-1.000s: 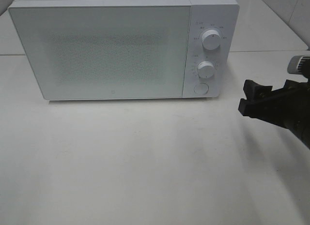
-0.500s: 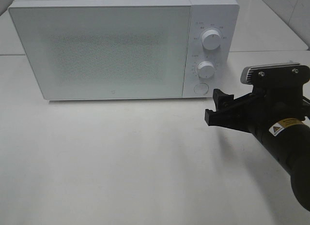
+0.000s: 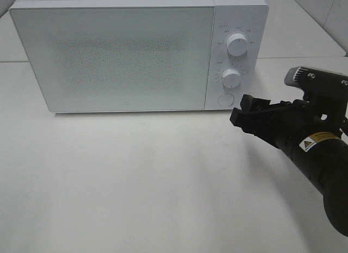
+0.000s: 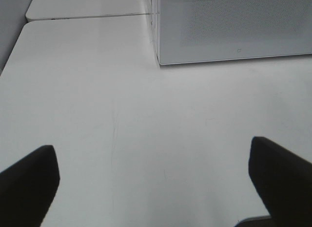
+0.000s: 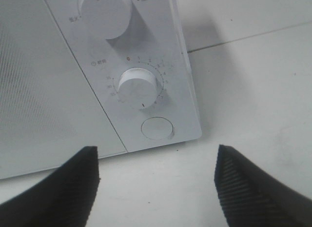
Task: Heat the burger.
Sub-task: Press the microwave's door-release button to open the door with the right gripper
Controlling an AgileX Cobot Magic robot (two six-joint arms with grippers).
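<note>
Two hands, both empty: the right hand (image 3: 242,110) has its jaws parted with nothing between them. It hovers off the bench (image 3: 136,182), just in front of the control panel of the microwave (image 3: 119,57). Its wrist view looks past the fingers (image 5: 243,188) at the round button (image 5: 157,128) under the lower dial (image 5: 138,88). The left hand (image 4: 152,154) is spread wide over the bench near the other front corner.

The door is shut and no burger shows in any view — can't tell if it's behind the frosted door.

My read: button or dial comes next.
- Button: narrow the jaws, centre one fingertip and push straight in — an off-axis shove may skid the box back.
- Dial: straddle it centred, then pinch and turn.
</note>
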